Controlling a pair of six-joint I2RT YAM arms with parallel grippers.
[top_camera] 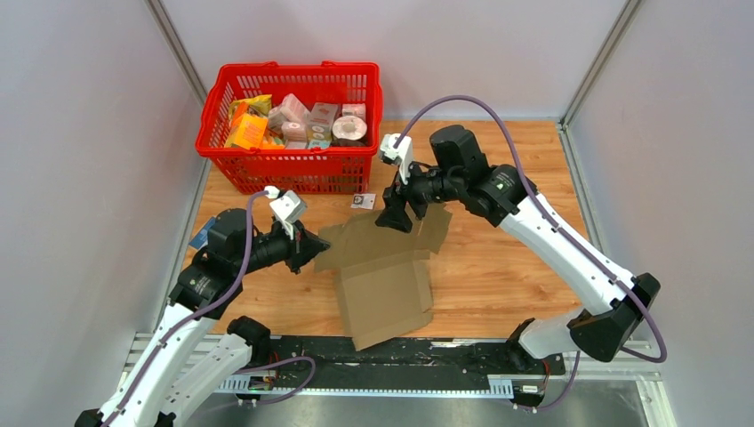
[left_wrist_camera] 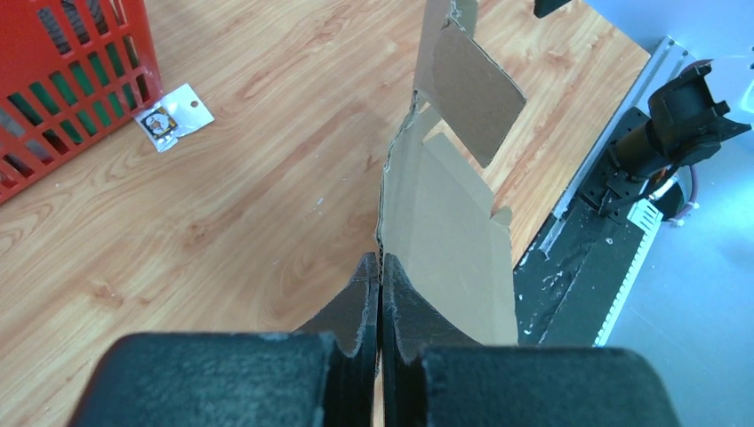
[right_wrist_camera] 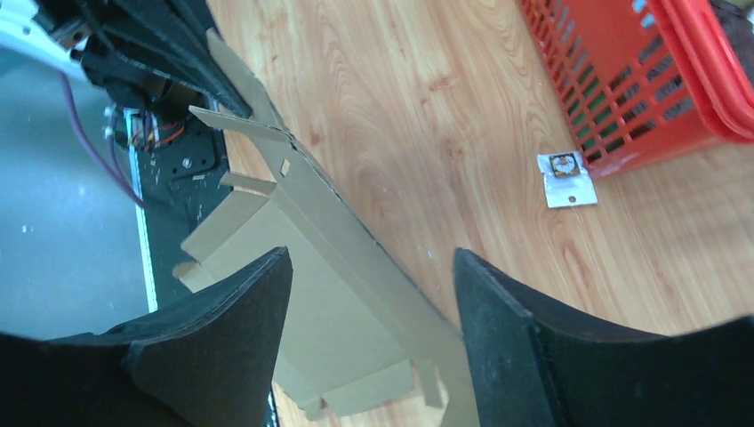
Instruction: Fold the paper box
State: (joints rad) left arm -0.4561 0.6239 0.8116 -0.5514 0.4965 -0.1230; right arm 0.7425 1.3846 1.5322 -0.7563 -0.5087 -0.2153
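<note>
Left end effector [left_wrist_camera: 381, 289] is clamped on the paper box [top_camera: 384, 283] at its nine-o'clock edge, mid counter [top_camera: 498, 267]. The right end effector [right_wrist_camera: 369, 267], wide open, straddles the twelve-o'clock flap. Probably mid-fold; next it should close and crease.

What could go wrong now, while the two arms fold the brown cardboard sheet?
1. The left gripper pinches only the thin edge of the plain brown corrugated cardboard box sheet; a pull might tear it or let it slip out.
2. The right gripper is open astride a raised flap; closing off-centre could crease it wrongly.
3. The sheet's near corner overlaps the black base rail, so it may snag there.
</note>
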